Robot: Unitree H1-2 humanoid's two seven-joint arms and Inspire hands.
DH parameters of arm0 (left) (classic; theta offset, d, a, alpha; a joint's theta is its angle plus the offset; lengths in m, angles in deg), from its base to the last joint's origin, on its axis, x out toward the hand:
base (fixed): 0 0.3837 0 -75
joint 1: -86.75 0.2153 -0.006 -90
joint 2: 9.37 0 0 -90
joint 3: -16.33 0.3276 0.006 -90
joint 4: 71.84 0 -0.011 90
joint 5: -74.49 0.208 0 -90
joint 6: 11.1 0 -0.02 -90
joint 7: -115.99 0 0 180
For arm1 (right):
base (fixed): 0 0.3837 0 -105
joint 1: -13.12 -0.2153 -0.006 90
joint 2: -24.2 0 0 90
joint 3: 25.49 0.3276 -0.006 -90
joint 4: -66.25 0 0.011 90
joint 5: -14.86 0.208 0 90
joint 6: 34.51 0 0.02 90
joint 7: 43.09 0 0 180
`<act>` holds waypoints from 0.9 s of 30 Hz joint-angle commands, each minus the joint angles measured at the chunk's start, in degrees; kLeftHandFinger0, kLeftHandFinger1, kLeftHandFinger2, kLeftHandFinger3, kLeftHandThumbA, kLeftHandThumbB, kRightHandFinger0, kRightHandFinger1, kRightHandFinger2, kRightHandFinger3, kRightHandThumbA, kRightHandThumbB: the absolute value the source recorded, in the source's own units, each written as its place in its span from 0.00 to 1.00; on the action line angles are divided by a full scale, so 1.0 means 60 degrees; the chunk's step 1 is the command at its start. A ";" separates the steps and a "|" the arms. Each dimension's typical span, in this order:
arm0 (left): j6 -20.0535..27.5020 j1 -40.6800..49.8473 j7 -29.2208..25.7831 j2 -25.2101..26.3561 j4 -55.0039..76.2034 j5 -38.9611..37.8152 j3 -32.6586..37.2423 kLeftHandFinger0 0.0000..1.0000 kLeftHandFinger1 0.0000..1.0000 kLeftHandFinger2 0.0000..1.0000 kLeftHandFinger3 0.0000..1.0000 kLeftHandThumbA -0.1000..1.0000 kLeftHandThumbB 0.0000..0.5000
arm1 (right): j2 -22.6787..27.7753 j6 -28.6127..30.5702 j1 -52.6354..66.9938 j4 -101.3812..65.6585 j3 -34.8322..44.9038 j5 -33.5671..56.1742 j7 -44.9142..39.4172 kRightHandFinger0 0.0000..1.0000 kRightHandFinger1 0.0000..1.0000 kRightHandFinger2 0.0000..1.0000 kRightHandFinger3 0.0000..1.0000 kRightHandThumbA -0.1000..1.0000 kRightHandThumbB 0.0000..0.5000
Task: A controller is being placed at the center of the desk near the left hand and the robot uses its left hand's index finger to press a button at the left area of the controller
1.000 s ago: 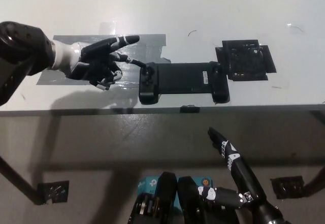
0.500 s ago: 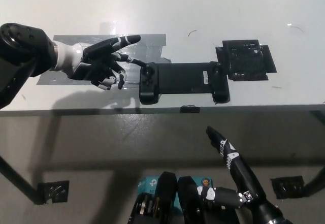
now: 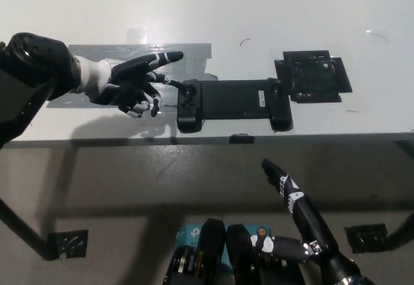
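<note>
One controller [image 3: 233, 104] lies near the desk [image 3: 259, 13] front edge. Our left robot hand [image 3: 132, 81], fingers spread, holds nothing, one fingertip at its left end; we risk sliding it. Right robot hand [image 3: 294, 201] idles below, open.

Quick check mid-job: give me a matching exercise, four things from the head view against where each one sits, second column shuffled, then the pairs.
Things:
1. controller
2. left robot hand
3. right robot hand
4. black square pad

Places:
A. below the desk's front edge, off the desk
B. on the desk at the controller's right end
C. over the grey tape strip, one finger reaching the controller's left end
D. near the desk's front edge, at the middle

Pairs: 1-D, 2-C, 3-A, 4-B
</note>
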 commanded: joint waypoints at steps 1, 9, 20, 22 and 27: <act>-0.0160 -0.0222 -0.0023 -0.0041 0.0080 0.0458 -0.0445 0.00 0.01 0.28 1.00 1.00 0.83 | -0.0040 0.0086 -0.0219 -0.0304 0.0052 -0.0064 -0.0056 1.00 1.00 1.00 1.00 1.00 0.53; -0.0160 -0.0068 0.0073 -0.0220 0.0038 0.0668 -0.0589 0.00 0.06 0.41 1.00 1.00 0.86 | -0.0077 0.0130 -0.0220 -0.0260 0.0021 -0.0093 -0.0051 1.00 1.00 1.00 1.00 1.00 0.53; -0.0160 0.0202 0.0168 -0.0285 0.0159 0.0733 -0.0773 0.00 0.02 0.34 1.00 1.00 0.83 | -0.0100 0.0068 -0.0240 -0.0291 0.0010 -0.0091 -0.0069 1.00 1.00 1.00 1.00 1.00 0.53; -0.0160 0.0262 0.0118 -0.0279 0.0326 0.0806 -0.0781 0.00 0.00 0.30 1.00 1.00 0.82 | -0.0080 0.0022 -0.0229 -0.0340 0.0019 -0.0074 -0.0086 1.00 1.00 1.00 1.00 1.00 0.54; -0.0160 0.0303 0.0123 -0.0345 0.0257 0.0763 -0.0889 0.00 0.00 0.25 1.00 1.00 0.84 | -0.0083 -0.0005 -0.0278 -0.0311 0.0041 -0.0078 -0.0076 1.00 1.00 1.00 1.00 1.00 0.54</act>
